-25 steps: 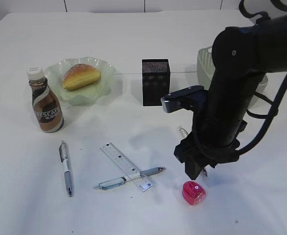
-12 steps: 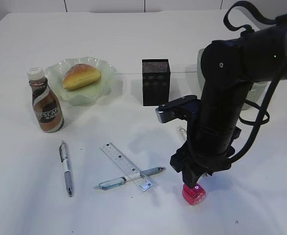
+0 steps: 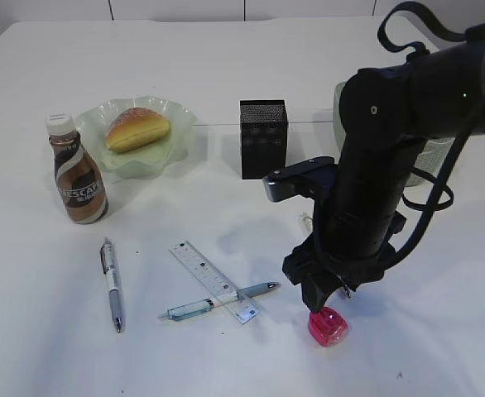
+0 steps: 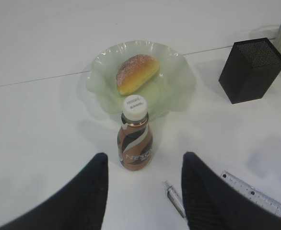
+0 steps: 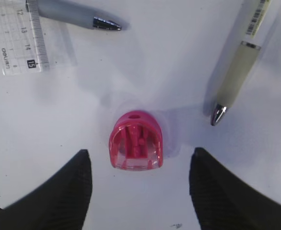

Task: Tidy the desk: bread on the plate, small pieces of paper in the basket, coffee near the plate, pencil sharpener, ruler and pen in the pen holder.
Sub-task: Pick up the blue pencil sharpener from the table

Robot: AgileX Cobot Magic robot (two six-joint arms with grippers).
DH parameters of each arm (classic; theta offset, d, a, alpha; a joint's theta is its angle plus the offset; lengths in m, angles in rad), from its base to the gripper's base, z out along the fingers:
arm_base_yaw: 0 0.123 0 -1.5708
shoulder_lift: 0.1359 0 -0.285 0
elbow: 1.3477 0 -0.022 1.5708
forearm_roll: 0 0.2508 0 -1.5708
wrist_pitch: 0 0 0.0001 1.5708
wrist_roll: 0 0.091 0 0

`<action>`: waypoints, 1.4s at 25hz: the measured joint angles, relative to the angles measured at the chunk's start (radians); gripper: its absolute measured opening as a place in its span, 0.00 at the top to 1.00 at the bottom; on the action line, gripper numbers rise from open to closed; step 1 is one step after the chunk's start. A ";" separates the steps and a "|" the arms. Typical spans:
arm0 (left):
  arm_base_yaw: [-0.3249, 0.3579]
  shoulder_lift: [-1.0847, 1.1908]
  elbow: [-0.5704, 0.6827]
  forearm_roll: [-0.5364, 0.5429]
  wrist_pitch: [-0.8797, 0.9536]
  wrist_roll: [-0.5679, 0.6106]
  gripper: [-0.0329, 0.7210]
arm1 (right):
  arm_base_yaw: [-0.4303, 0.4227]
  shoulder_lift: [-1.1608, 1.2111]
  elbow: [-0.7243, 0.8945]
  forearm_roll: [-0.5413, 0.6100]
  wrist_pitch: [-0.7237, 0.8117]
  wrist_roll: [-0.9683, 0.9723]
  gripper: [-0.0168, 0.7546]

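Over on the left nothing stirs: the coffee bottle (image 3: 75,182) stands just beside the green plate (image 3: 170,142), the bread (image 3: 136,128) sits on it, so that part looks done to me. Your left hand (image 4: 143,191) hangs short of the bottle with its fingers apart, holding nothing.

Moving across: a grey pen (image 3: 112,284) lies alone, then the ruler (image 3: 213,281) with a second pen (image 3: 219,300) crossing under it, and the black pen holder (image 3: 263,139) stands behind.

Now the action. In the last second your right arm has hardly moved over the pink pencil sharpener (image 3: 328,326); a second ago the hand was already right above it. From the wrist, the right hand (image 5: 138,179) is spread wide, one finger (image 5: 66,191) on each side of the sharpener (image 5: 136,141), neither touching yet. A third pen (image 5: 236,69) lies close to the right finger, so watch that as you close. The sharpener sits on the table, the arm bent steeply down over it.
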 joint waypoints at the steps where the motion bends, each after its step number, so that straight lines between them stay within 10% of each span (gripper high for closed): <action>1: 0.000 0.000 0.000 0.000 0.000 0.000 0.50 | 0.000 0.000 0.000 0.000 0.000 0.000 0.32; 35: 0.000 0.000 0.000 0.002 0.000 0.000 0.50 | 0.000 0.086 0.000 0.043 -0.002 -0.018 0.31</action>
